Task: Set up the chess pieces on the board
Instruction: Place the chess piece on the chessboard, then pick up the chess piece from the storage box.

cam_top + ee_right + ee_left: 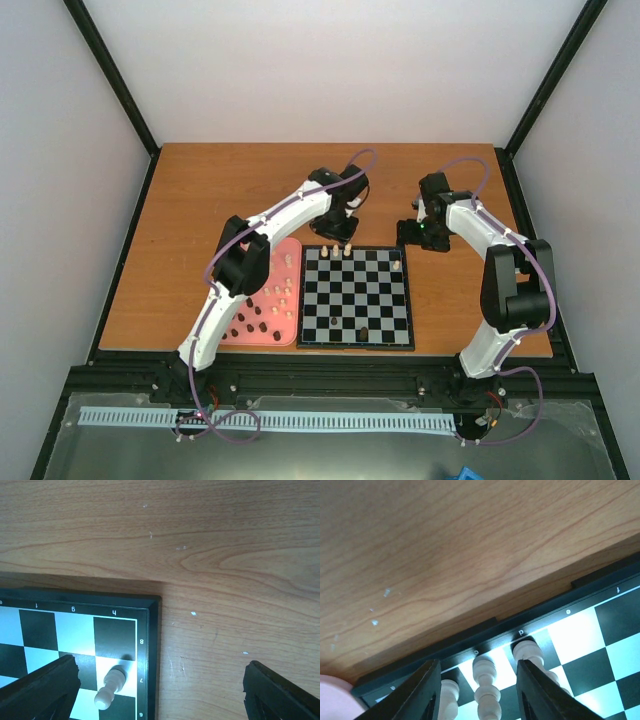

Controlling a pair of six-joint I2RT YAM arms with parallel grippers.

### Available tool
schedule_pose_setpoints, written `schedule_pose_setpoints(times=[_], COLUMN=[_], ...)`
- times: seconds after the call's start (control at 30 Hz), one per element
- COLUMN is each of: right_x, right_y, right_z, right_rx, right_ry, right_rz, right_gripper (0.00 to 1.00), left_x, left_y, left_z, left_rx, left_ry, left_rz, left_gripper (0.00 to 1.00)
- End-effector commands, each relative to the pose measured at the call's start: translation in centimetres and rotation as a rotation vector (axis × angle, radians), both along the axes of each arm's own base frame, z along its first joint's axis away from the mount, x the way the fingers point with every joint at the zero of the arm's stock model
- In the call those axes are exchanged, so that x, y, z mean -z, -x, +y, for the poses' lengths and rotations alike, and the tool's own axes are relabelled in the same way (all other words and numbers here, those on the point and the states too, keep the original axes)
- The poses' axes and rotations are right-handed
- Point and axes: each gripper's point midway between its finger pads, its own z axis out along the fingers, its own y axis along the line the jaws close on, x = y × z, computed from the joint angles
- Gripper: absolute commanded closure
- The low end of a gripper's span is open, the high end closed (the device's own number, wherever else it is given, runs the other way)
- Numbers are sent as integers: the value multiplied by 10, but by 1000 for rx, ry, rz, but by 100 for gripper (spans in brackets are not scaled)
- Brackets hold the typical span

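Observation:
The board (355, 297) lies at the table's front edge. Three cream pieces (335, 250) stand in its far row, one cream piece (397, 265) near its far right corner, and two dark pieces (333, 321) near the front. My left gripper (345, 236) is open over the far row. In the left wrist view its fingers (422, 690) straddle the middle cream piece (487, 692) without touching it, with a cream piece (449, 697) (527, 650) on either side. My right gripper (415, 233) is wide open and empty by the far right corner, above a cream pawn (111, 686).
A pink tray (283, 250) left of the board holds several cream and dark pieces. The left arm reaches over the tray. Bare wooden table (250, 190) lies behind the board. Black frame posts stand at the table corners.

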Motion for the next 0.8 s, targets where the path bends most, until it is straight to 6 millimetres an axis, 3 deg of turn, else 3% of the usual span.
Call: schedule_pose_setpoints(times=[0.0, 0.17, 0.3, 0.4, 0.53, 0.67, 0.77], right_x=[-16, -18, -18, -18, -17, -13, -10], right_y=[-11, -12, -11, -11, -11, -9, -8], right_z=[-1, 0, 0, 0, 1, 2, 2], right_rx=[-3, -4, -6, -7, -7, -7, -8], right_ry=[-8, -11, -11, -10, -15, -22, -25], right_rz=[-50, -51, -51, -51, -48, -39, -32], right_gripper=[11, 11, 11, 11, 11, 11, 11], left_x=[-10, -15, -32, -46, -57, -49, -38], left_y=[-12, -25, -42, -56, -57, -45, -34], left_z=[-2, 15, 42, 79, 135, 185, 208], left_rx=[5, -39, -101, -197, -331, -448, -495], left_ry=[-14, -31, -42, -39, -45, -49, -65], left_rz=[-52, -71, -113, -136, -139, -111, -79], left_gripper=[55, 51, 50, 49, 49, 50, 53])
